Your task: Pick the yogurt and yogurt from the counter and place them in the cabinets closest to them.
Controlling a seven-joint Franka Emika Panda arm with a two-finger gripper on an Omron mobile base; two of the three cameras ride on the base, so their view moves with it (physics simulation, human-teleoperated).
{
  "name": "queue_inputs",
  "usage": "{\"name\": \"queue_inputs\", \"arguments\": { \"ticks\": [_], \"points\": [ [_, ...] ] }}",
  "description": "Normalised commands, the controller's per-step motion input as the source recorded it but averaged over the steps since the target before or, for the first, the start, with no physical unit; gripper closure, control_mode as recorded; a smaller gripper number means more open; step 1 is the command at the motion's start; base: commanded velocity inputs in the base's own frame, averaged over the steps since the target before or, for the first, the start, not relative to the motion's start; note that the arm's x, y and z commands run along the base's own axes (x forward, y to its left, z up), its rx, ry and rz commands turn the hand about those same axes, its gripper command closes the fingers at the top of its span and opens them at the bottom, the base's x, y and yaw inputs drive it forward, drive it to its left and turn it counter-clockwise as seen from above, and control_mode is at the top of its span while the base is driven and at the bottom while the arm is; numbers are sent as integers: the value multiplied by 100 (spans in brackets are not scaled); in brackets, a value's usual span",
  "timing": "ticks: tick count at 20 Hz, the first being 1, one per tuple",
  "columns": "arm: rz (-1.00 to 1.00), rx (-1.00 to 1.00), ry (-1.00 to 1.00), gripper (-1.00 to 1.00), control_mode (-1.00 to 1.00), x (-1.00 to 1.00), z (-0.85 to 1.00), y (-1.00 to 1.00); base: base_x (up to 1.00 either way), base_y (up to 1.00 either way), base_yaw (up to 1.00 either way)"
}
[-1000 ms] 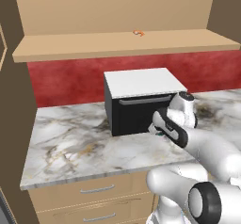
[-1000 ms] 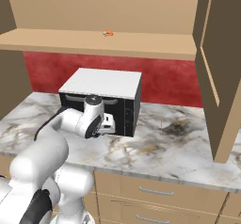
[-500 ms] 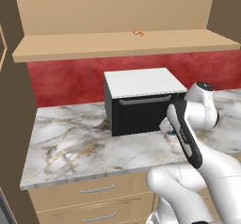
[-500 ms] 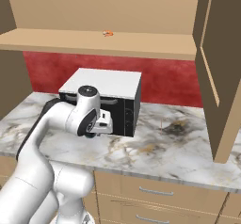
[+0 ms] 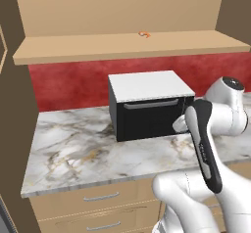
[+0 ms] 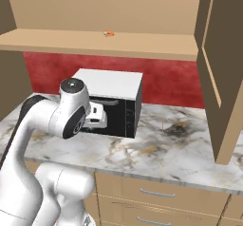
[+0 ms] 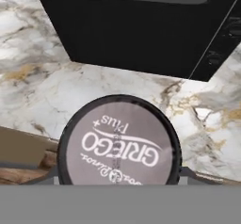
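Your gripper (image 7: pixel 119 183) sits over the yogurt (image 7: pixel 119 141), lid square up at the hand camera with "GREGO Plus" readable; a dark sliver of finger flanks the cup on each side, so the jaws look closed on it, a cup's width apart. Just beyond the cup is the counter (image 7: pixel 42 84), then the black microwave (image 7: pixel 136 30). From the right base camera, the hand (image 6: pixel 96 116) is in front of the microwave door.
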Motion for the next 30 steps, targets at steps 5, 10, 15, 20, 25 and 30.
{"name": "queue_inputs", "arguments": {
  "ticks": [5,10,15,20,25,30],
  "points": [
    [0,0,-2,100,-100,-1,89,14,0,0,0],
    [0,0,-6,100,-100,0,93,14,0,0,0],
    [0,0,-8,100,-100,0,88,21,0,0,0],
    [0,0,-12,100,-100,4,72,29,0,0,0],
    [0,0,-12,100,-100,21,43,33,0,0,0],
    [-2,0,-11,100,-100,36,15,28,0,0,0]
  ]
}}
